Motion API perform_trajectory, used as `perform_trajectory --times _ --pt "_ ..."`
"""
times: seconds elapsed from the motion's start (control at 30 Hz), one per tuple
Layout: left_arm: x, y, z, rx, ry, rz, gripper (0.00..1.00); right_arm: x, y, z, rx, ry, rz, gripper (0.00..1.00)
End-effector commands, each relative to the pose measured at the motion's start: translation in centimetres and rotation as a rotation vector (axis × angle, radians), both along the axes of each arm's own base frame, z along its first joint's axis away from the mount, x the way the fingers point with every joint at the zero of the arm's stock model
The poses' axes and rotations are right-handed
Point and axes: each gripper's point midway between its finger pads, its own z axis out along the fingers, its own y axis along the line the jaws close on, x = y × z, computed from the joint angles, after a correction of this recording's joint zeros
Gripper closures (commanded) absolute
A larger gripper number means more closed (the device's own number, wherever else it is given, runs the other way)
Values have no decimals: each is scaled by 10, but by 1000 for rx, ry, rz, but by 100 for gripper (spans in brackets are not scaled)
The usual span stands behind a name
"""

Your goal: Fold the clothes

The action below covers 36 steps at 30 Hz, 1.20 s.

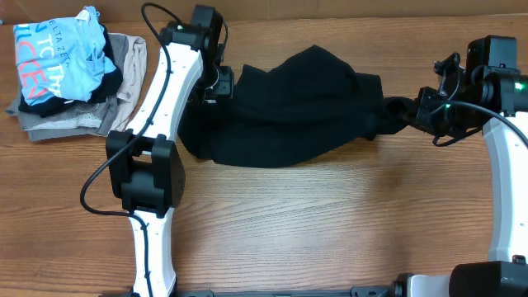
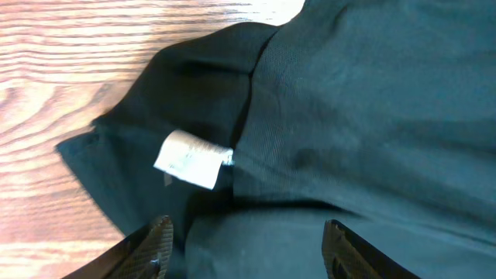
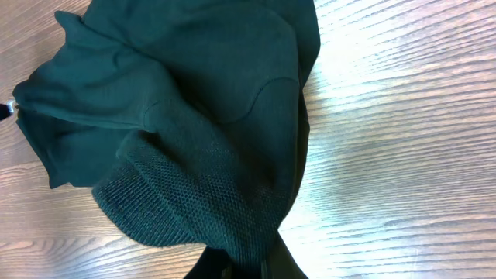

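Observation:
The clothes (image 1: 289, 107), one black garment, lie bunched across the middle of the table. My left gripper (image 1: 216, 87) hovers at the garment's left end. In the left wrist view that gripper (image 2: 248, 252) stands open, its two fingers (image 2: 159, 244) wide apart over black fabric, just below a small white tag (image 2: 190, 159). My right gripper (image 1: 404, 111) is at the garment's right end. In the right wrist view that gripper (image 3: 260, 267) is shut on the ribbed hem (image 3: 194, 194), and the cloth stretches away from it across the wood.
A heap of other garments sits at the back left corner: a light blue shirt (image 1: 62, 54) with lettering on top of grey and beige pieces (image 1: 124, 66). Bare wooden tabletop (image 1: 330, 223) stretches in front of the black garment.

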Motion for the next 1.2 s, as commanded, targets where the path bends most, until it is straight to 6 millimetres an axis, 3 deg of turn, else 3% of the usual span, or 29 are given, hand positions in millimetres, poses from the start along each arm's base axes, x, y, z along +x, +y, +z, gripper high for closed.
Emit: perform_trajectory --times 0.0,0.17,0.3,0.6,0.8,1.03,1.17 --pt "-2 -6 -12 -20 11 9 33 2 -3 7 -17 -26 1 96" --pt "3 -8 -28 -31 -9 29 27 2 -3 7 -17 -25 1 96" --pt "4 -13 -37 -61 -10 23 29 2 -3 7 -17 -25 1 96" --pt "11 -15 -37 -71 -41 26 61 2 -3 7 -17 -25 1 96" --pt "13 -16 -37 -72 -49 24 62 1 -3 7 -18 -26 4 96" --pt "22 -16 -37 -69 -86 25 48 1 -3 7 -19 -26 4 96" --pt "26 -17 -40 -69 -94 22 50 2 -3 7 -19 -27 4 96"
